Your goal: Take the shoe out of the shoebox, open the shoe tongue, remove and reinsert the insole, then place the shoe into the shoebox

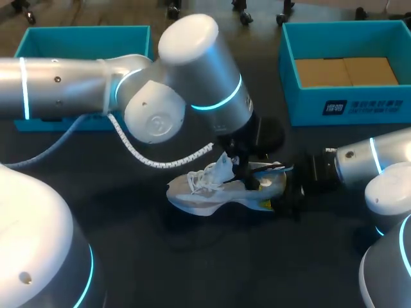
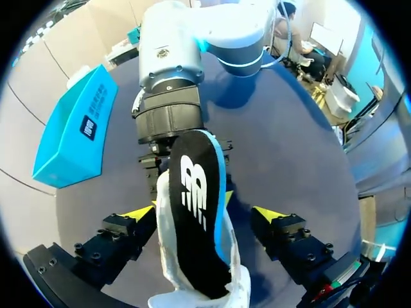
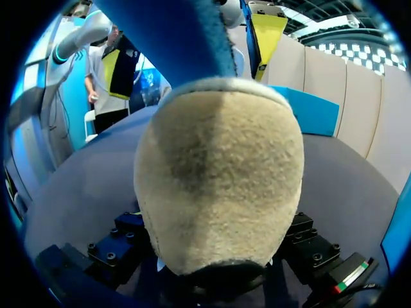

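Squarely mid-frame on the table [image 1: 192, 256] lies the shoe [image 1: 221, 189]; your left gripper [image 2: 205, 215] straddles it, fingers [image 2: 144, 213] apart, gripping nothing. Right gripper [image 1: 287, 189] meets the heel [image 3: 218, 173], hold unclear. Light and soft: likely grip the stiffer heel.

Soft overhead light, dim dark table [image 1: 192, 269], faint shadow beneath shoe [image 1: 218, 192], pale glare on left arm [image 1: 192, 70]

Head view: my fixed camera, above and behind, looks down on the table [image 1: 192, 269]. Left wrist view: close above the shoe [image 2: 196, 218], facing my right arm [image 2: 170, 77]. Right wrist view: nearly against the shoe's heel [image 3: 218, 173]. All three share the shoe and table.
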Available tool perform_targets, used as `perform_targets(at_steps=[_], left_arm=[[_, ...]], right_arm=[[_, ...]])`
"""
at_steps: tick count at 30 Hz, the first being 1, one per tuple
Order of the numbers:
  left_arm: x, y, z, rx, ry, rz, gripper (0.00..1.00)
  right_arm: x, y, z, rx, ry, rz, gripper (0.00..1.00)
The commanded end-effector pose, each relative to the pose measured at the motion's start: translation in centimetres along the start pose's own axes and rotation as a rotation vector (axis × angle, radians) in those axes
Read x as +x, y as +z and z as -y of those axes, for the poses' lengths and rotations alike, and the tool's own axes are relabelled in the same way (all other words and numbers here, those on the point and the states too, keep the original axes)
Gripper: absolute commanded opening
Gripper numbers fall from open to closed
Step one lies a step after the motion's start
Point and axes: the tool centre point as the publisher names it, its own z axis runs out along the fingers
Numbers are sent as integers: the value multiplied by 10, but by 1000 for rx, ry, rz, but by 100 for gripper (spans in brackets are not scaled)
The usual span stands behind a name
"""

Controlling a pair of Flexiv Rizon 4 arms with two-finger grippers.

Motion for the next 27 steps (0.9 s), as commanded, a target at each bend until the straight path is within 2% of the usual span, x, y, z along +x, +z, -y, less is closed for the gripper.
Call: perform_targets(at_steps=[1, 8, 9, 10, 17, 18, 20, 21, 22, 25, 27], left_arm=[[2, 7, 0, -9, -3, 54, 100], [-6, 15, -1, 3, -59, 74, 100], [-6, 16, -1, 7, -60, 75, 98], [-8, 17, -1, 10, -71, 81, 91], [-11, 21, -3, 5, -90, 86, 84], [-13, 22, -3, 3, -95, 85, 48], [-13, 22, -4, 4, -95, 87, 46], [-13, 21, -3, 8, -98, 87, 36], [-13, 21, -3, 10, -98, 87, 35], [-12, 18, -3, 18, -98, 86, 0], [-10, 17, -3, 23, -99, 85, 0]], right_arm=[[2, 3, 0, 4, 0, 1, 0], [2, 3, 0, 4, 0, 1, 0], [2, 3, 0, 4, 0, 1, 0], [2, 3, 0, 4, 0, 1, 0], [2, 3, 0, 4, 0, 1, 0], [2, 3, 0, 4, 0, 1, 0], [2, 3, 0, 4, 0, 1, 0], [2, 3, 0, 4, 0, 1, 0], [2, 3, 0, 4, 0, 1, 0], [2, 3, 0, 4, 0, 1, 0], [2, 3, 0, 4, 0, 1, 0]])
